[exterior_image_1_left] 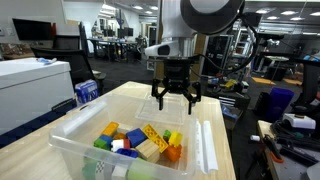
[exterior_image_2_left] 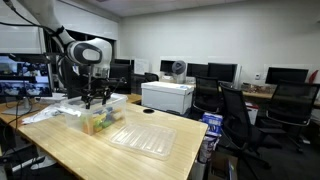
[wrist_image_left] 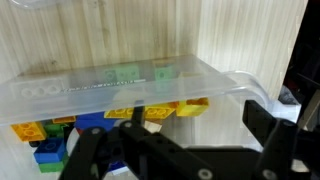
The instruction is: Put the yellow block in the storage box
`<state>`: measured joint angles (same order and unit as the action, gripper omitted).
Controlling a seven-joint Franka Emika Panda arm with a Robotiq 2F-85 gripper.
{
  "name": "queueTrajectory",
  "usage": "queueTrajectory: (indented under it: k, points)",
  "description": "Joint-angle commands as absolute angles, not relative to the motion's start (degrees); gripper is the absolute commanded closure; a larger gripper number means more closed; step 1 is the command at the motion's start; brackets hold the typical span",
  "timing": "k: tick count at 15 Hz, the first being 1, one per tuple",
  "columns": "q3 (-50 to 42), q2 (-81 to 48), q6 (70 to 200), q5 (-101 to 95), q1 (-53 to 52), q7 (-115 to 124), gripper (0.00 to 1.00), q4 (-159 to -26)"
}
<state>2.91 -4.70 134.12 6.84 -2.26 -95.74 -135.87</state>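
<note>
The storage box is a clear plastic bin on the wooden table, seen in both exterior views and close up in the wrist view. It holds several coloured blocks. A small yellow block lies among them at one end, next to a longer yellow studded brick. In the wrist view a chunky yellow block shows through the bin's wall. My gripper hangs just above the bin's far end, open and empty. Its black fingers are spread apart with nothing between them.
A clear lid lies flat on the table beside the bin. A blue carton sits near the table's far corner. A white storage box, office chairs and desks stand beyond the table.
</note>
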Motion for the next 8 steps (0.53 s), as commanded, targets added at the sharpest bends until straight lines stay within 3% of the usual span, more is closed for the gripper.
queueTrajectory:
  k: [1,8]
  points:
    - [2.6,-1.0,133.0,7.1,-1.3,-94.0,0.0,-135.0]
    - [-2.2,7.0,130.0,6.0,0.9,-84.0,0.0,-128.3]
